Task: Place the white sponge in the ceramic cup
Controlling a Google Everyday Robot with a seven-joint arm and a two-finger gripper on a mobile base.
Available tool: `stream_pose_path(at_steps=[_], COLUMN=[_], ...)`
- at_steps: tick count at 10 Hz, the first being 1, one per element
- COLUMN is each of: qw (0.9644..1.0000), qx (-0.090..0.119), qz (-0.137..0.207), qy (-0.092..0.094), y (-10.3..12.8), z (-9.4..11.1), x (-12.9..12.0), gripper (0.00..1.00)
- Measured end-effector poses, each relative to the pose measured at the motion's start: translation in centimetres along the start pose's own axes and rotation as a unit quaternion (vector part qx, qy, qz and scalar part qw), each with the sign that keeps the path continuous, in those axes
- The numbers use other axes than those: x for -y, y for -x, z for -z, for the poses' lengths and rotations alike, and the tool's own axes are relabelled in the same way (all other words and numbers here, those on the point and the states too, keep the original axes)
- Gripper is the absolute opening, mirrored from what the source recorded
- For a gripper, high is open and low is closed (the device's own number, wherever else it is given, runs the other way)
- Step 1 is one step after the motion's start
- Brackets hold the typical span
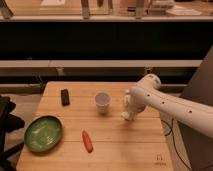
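Right of ceramic cup (102,101), low over bench (115,145): gripper (128,109); clamped or apart, cannot tell. Pale lump at its tip probably white sponge (127,116). Likely light, soft, squashy; pinch across narrow sides.

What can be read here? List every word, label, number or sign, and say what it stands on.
On the table, front right corner: a small mark, too blurred to read.
On the cup, the bowl and the arm: no text visible.
On the pincer, low over the table just right of the cup: no text visible.
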Motion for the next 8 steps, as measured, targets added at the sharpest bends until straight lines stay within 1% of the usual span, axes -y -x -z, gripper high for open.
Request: stream_pose_path(at_steps=[1, 2, 5, 8], qw=[1.0000, 1.0000, 0.9999, 0.9995], qx=[-0.002, -0.003, -0.008, -0.011], qz=[0.003, 0.004, 0.005, 0.028], qy=[-0.003, -0.005, -0.007, -0.013], y=[-0.3, -0.4, -0.7, -0.3], z=[0.0, 0.0, 0.2, 0.1], x=[1.1, 1.7, 2.3, 4.6], gripper=[0.04, 0.04, 0.04, 0.04])
